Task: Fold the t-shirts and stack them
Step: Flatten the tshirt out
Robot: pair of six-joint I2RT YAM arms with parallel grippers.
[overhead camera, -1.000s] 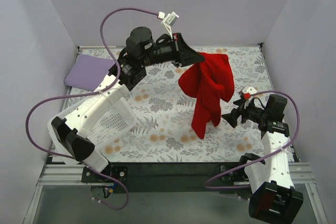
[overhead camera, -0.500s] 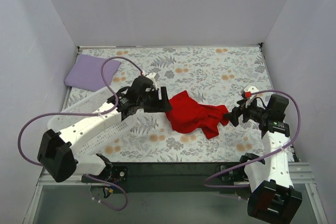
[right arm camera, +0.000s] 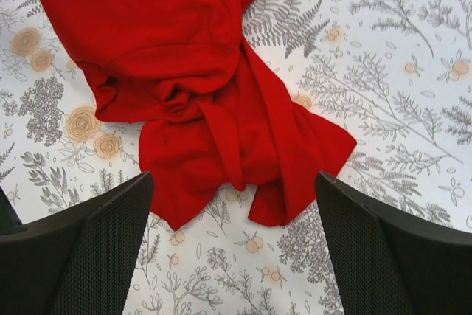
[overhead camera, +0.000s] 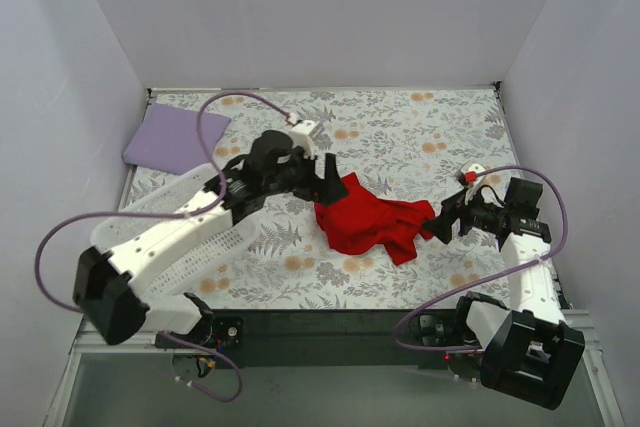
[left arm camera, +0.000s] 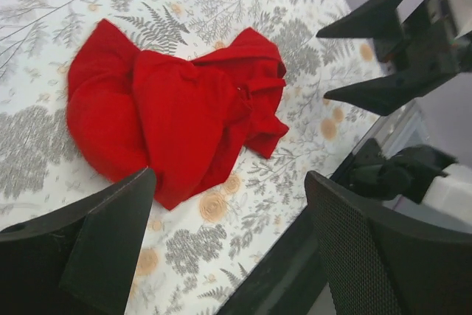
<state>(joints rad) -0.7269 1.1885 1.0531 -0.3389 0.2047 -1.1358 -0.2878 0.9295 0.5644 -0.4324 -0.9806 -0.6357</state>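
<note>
A crumpled red t-shirt [overhead camera: 365, 219] lies in a heap on the floral table, right of centre. My left gripper [overhead camera: 328, 179] hovers at its left end, open, with nothing between the fingers; in the left wrist view the red t-shirt [left arm camera: 169, 108] lies beyond the left gripper [left arm camera: 228, 189]. My right gripper [overhead camera: 440, 225] stands open just off the shirt's right end, its jaws framing the red t-shirt [right arm camera: 199, 94] in the right wrist view, where the right gripper [right arm camera: 234, 182] holds nothing. A folded purple t-shirt [overhead camera: 170, 137] lies at the back left corner.
A white perforated basket [overhead camera: 215, 237] lies under my left arm at the left side. Purple cables loop off both arms. Grey walls close the table on three sides; the black front rail [overhead camera: 330, 325] runs along the near edge.
My left gripper carried the hanging red t-shirt down from the back, opened and let it go; the shirt now lies heaped on the table. The right gripper barely shifted.
</note>
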